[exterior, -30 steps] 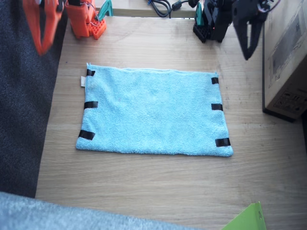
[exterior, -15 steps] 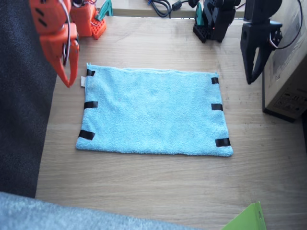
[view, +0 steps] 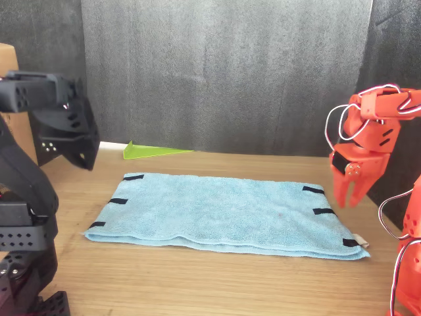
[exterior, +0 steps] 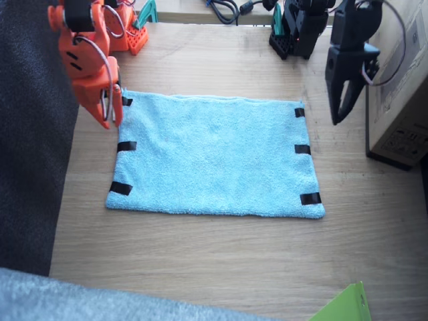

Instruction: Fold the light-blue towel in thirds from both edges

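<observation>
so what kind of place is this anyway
Most likely a robotics lab or hobby workbench: two small arms, one orange and one black, at a wooden table, loose cables at its far edge, a cardboard box, and a dark backdrop behind.

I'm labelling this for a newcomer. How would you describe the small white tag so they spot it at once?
Start at the wooden table and the light-blue towel spread flat on it. Go to the short edge beside the orange right arm. The white tag juts from that edge's corner, unlike the black tape strips.
</observation>
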{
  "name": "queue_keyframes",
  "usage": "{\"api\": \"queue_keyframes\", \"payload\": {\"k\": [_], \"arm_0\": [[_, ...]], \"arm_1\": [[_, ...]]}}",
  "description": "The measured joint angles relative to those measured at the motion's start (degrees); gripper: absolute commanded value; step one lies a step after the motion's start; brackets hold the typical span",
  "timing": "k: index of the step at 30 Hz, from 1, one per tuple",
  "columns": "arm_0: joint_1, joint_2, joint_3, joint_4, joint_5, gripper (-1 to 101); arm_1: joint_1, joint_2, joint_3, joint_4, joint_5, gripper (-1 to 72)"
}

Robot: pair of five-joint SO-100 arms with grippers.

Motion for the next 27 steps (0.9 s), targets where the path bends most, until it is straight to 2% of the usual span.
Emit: {"api": "queue_keyframes", "payload": {"k": [7,19,22,27], "arm_0": [[-1.2,-0.4,-0.4,0.5,0.0,0],[-2.1,-1.8,-0.8,0.2,-0.7,0],[-2.6,-1.8,-0.8,0.1,-0.9,10],[-5.1,-1.8,-0.8,0.5,-0.9,15]], "arm_1": [[3.5,4.9,0.3,0.9,-0.3,19.3],[0.7,3.1,4.2,-2.3,-1.4,20.1],[0.4,1.9,4.9,-2.2,-1.4,20.4],[0.7,1.7,4.9,-2.1,-1.4,21.5]]}}
